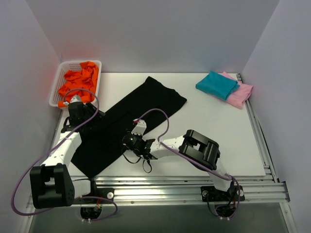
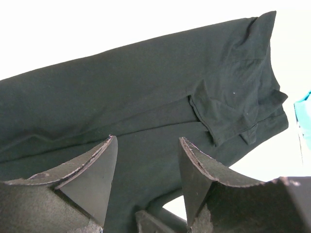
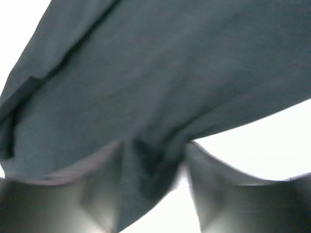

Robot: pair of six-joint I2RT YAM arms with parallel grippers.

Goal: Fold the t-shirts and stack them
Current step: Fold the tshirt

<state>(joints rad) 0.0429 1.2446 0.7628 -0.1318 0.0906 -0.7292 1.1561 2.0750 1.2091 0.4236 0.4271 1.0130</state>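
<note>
Black cloth shows through the gap of the left tool [image 2: 148, 141], whose two sides stand apart just above the black shirt [image 1: 141, 104], gripping nothing. The right tool [image 3: 153, 148] is apart too, with the shirt's hem dipping between its sides, though that view is blurred. Beyond both tools the shirt lies as a long diagonal strip on the counter [image 1: 209, 136]. Far past the right tool sit the teal shirt [image 1: 217, 84] and pink shirt [image 1: 241, 94], folded. Each tool should probably pinch its edge fully, then both lift together, keeping the cloth taut.

The table [image 2: 97, 19] is blown white at 12 o'clock in the left wrist view; the right wrist view is blurred throughout.
</note>
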